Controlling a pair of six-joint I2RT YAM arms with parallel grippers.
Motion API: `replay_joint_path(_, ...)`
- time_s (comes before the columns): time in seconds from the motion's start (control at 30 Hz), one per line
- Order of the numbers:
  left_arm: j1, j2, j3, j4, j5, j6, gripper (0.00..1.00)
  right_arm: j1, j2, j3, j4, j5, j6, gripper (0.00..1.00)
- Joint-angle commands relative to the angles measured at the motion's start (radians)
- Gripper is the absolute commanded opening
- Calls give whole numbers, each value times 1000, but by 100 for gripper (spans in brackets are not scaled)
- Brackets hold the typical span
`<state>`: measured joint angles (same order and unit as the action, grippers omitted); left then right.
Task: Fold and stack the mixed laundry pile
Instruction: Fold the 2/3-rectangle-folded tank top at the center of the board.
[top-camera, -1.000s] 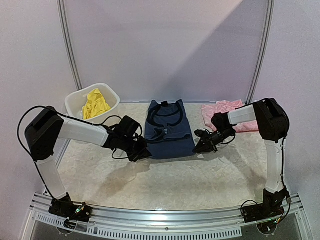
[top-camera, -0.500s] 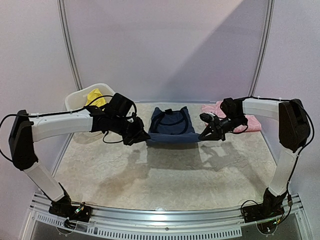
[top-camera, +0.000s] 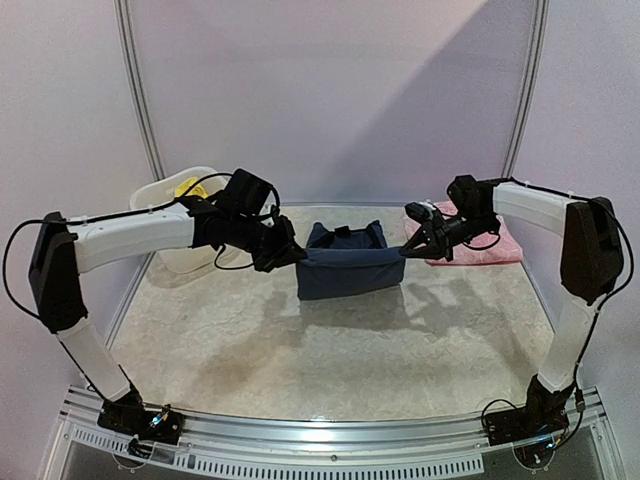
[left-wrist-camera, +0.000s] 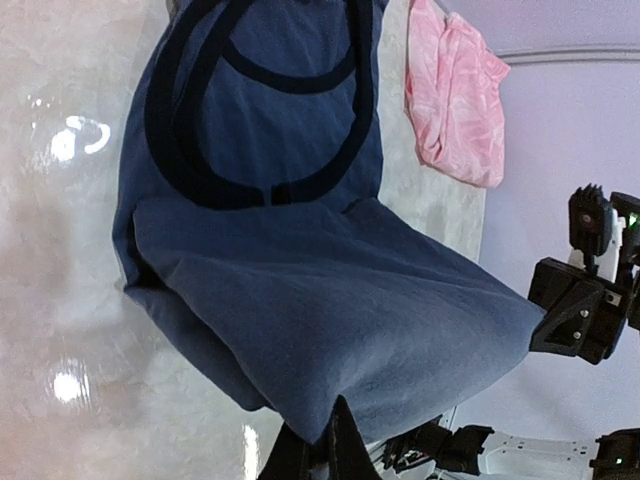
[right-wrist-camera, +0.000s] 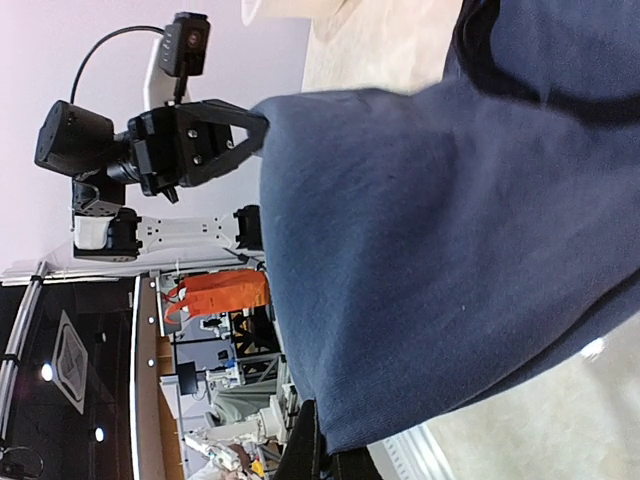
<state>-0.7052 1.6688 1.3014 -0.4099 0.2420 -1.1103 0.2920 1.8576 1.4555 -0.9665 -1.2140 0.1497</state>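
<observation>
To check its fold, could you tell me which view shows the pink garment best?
The left wrist view: the pink garment lies unobstructed beyond the navy top. In the top external view the right arm hides part of it; the right wrist view misses it.

Sleeveless top (top-camera: 348, 272): plain navy, with neck and armhole bindings darker, near black; no print shows on the visible faces.
Pink piece (left-wrist-camera: 455, 95), 2 o'clock on table: soft pink with faint pale mottling.
Yellow piece (top-camera: 187, 186), 10 o'clock: bright, plain.
Tub (top-camera: 178, 262): white.
Table (top-camera: 330, 350): cream, pale marbled pattern.
Arms (top-camera: 130, 232): white links, black joints.
</observation>
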Motion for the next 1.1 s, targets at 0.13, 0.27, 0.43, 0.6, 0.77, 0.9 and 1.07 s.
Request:
replay_joint_path(0.13, 114, 258, 189, 119, -2, 72, 0, -66, 220, 233, 159, 70, 49, 0)
replay_joint_path(0.27, 151, 384, 344, 107, -12, 121, 0, -91, 328, 315, 305, 91, 161, 0)
replay_joint_path(0.43, 198, 550, 482, 111, 57, 125, 0, -112, 474, 466, 407, 119, 248, 0)
replay_joint_path(0.6, 236, 660, 557, 166, 81, 95, 0, -135, 618, 579, 561, 122, 372, 0)
replay_joint_path(0.77, 262, 768, 680, 170, 101, 94, 2, -144, 683, 649, 630, 132, 451, 3)
replay_joint_path(0.9, 271, 849, 771, 188, 134, 79, 9, -151, 728, 668, 711, 146, 506, 11)
replay_joint_path(1.07, 276, 845, 742, 274, 66, 75, 48, -155, 818, 780, 792, 93, 553, 55)
